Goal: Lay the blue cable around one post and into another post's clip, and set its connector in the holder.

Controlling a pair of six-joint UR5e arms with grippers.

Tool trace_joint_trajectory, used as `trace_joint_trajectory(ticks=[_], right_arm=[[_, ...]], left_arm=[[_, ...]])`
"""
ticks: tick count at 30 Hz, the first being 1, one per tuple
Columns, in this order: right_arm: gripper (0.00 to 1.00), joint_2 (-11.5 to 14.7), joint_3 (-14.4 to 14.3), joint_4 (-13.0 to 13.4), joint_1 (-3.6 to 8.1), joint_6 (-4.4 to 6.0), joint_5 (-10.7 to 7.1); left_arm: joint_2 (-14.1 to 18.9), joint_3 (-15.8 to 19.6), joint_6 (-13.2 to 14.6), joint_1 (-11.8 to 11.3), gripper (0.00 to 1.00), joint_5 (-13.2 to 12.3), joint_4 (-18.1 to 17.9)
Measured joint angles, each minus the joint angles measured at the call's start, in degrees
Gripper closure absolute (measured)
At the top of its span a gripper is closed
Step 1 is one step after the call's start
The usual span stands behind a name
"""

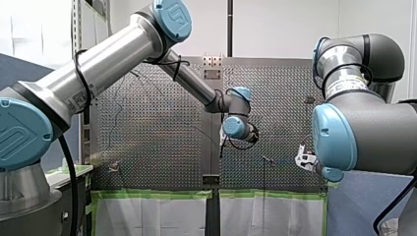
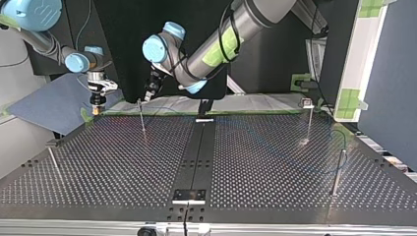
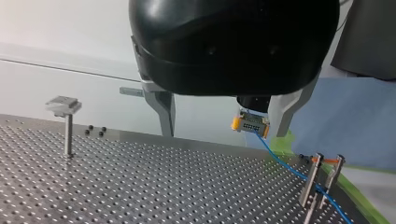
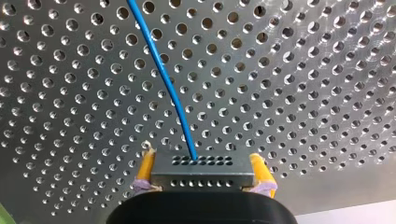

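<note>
The right gripper (image 4: 201, 156) is clenched on a grey rectangular connector (image 4: 201, 175) with rows of small holes, its yellow pads (image 4: 145, 168) pressed against the connector's two ends. From the connector a thin blue cable (image 4: 168, 88) runs away over the perforated metal table (image 4: 303, 70). The left gripper (image 3: 224, 134) is released, its metal fingers (image 3: 163, 109) spread wide apart. Beyond it the same connector hangs above the table edge, and the cable drops from it to a forked metal post (image 3: 320, 182), where it crosses the gap between the two uprights. A flat-topped metal post (image 3: 65, 126) stands well apart on the other side. In the top view the right gripper sits at about nine o'clock from the left gripper, near the table's far edge, and a thin upright rod (image 2: 142, 120) stands at six o'clock just below the left gripper.
</note>
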State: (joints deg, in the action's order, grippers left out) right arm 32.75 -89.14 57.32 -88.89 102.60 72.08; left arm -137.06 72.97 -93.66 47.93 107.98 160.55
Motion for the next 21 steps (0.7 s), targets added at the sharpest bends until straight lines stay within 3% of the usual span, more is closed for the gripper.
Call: trace_joint_trajectory(ticks=[5, 15, 21], right_arm=[[1.0, -0.07, 0.02, 0.0, 0.0, -0.02, 0.0], [1.0, -0.21, 0.01, 0.0, -0.14, 0.05, -0.01], [1.0, -0.24, 0.0, -0.06, -0.18, 0.01, 0.0]], left_arm=[[2.49, 2.48, -0.38, -0.37, 0.0, -0.06, -0.95], [7.3, 7.31, -4.59, -2.47, 0.0, -3.77, -5.38], [9.86, 9.86, -6.76, -3.06, 0.0, -4.67, -7.95]])
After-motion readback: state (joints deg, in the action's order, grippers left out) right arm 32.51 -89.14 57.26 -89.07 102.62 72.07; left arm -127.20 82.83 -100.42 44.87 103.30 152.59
